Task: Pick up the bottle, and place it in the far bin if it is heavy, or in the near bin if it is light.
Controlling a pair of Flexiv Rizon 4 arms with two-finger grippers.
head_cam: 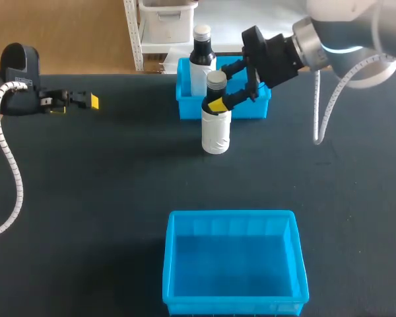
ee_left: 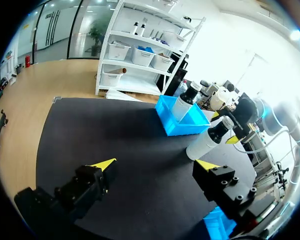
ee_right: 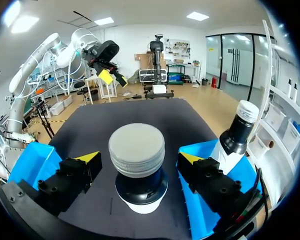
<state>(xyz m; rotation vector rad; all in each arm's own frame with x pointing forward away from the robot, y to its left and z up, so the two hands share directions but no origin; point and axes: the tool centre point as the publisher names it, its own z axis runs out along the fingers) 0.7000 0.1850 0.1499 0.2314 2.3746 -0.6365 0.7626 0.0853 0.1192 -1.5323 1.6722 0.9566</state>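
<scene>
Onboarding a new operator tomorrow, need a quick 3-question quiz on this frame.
1. How many bottles stand in the far bin?
2. True or false: the near bin already holds a bottle.
3. The grey-capped bottle is: A) inside the far bin; B) upright on the table, between the open fingers of the right gripper; C) lying on its side in the near bin.

Key: 1 one; 2 false; 3 B.
</scene>
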